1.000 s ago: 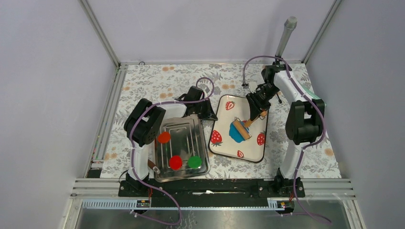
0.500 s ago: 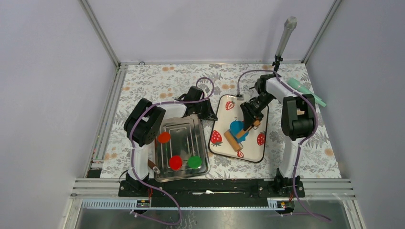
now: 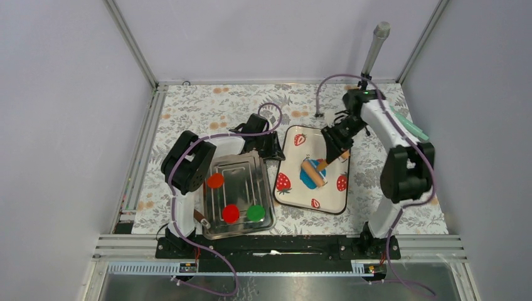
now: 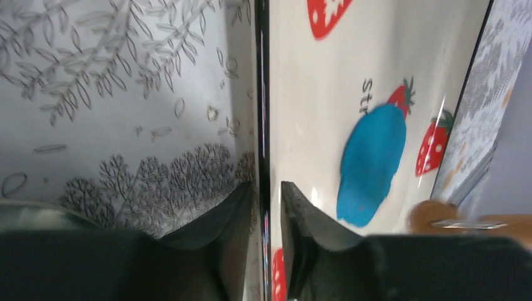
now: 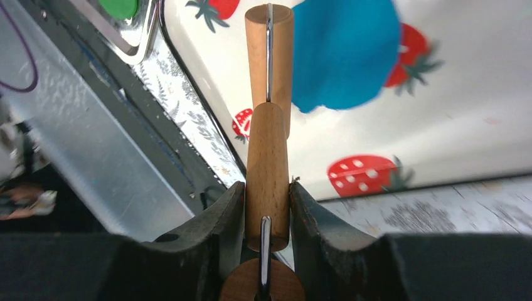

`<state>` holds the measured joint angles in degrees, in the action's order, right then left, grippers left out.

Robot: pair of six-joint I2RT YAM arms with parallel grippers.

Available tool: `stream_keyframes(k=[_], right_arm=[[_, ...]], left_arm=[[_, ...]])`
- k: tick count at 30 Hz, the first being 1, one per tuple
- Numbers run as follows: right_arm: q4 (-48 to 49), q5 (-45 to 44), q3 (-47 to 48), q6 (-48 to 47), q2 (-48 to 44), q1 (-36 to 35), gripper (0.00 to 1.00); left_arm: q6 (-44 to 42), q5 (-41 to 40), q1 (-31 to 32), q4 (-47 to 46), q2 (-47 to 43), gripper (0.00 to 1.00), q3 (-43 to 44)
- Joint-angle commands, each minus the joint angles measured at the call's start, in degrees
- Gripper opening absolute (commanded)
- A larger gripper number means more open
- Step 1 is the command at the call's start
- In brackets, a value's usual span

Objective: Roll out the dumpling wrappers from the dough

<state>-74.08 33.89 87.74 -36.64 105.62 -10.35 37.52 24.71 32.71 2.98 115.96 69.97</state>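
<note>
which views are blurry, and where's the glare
Left wrist view: soft all over, the dough's outline smeared, the rolling pin a brown blur at lower right, and a thin glare streak on the strawberry tray near its right rim. Right wrist view: the rolling pin handle between the fingers is crisp, the dough beyond it softer. Top external view: sharp, evenly lit, with reflections on the metal tray.

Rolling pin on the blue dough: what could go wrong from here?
The right tool holds the rolling pin by its handle only, so pressing down could twist it in the grip. The left tool is open around the rim of the strawberry tray; rolling pushes might shift the tray. The dough may stick to the pin and lift.
</note>
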Motion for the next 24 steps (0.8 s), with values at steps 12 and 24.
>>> stream_keyframes(k=[12, 24], right_arm=[[3.8, -3.7, -11.7, 0.3, -24.6, 34.8, 0.00], [6.9, 12.2, -13.4, 3.3, -6.5, 53.5, 0.00]], left_arm=[[-18.2, 0.1, 0.2, 18.4, -12.1, 0.67, 12.1], [-44.3, 2.1, -1.3, 41.6, -22.3, 0.69, 18.2]])
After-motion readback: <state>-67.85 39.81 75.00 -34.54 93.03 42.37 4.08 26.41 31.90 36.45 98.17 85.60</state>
